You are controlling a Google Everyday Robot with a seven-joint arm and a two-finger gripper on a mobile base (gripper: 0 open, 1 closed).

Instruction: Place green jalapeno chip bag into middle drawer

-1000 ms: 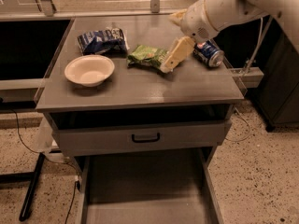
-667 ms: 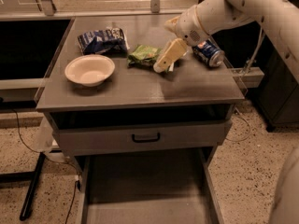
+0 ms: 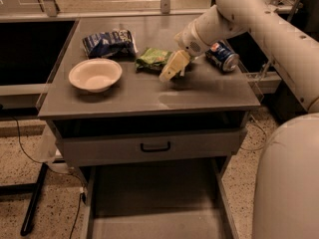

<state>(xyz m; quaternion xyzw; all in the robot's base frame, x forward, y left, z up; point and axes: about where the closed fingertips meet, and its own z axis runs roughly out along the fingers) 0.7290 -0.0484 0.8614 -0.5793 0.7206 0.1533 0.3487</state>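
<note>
The gripper (image 3: 168, 71) is hanging low over the bench top (image 3: 149, 96), approx. mid-depth & a bit right of centre, its cream tip slanting down toward the front-left. The pincer is wide apart, though from this angle it's reading as one pale wedge. Nothing is showing clamped in it.

The green jalapeno chip bag (image 3: 151, 59) is lying flat on the bench, just left of the gripper, nearer the back edge than the front. The bag's right end is sitting right beside the gripper tip; whether they're touching, can't tell. The white arm (image 3: 234, 14) is coming in from the back-right corner, crossing above the right side of the bench.

The middle drawer (image 3: 154, 198) is standing pulled out below the front edge, its flat grey floor showing bare btwn thin side walls. Above it, the grey drawer front (image 3: 109, 148) w/ its small black handle (image 3: 155, 147) is sitting just under the front edge.

Other stuff on the bench: a blue-and-white snack bag (image 3: 107, 43) is lying toward the back-left corner, just left of the green bag. A white bowl (image 3: 94, 75) is sitting upright near the left edge, in front of that snack bag. A Pepsi can (image 3: 223, 57) is lying on its side near the right edge, partly under the arm.

The robot's white body (image 3: 289, 183) is filling the lower right, beside the bench's front-right corner.
</note>
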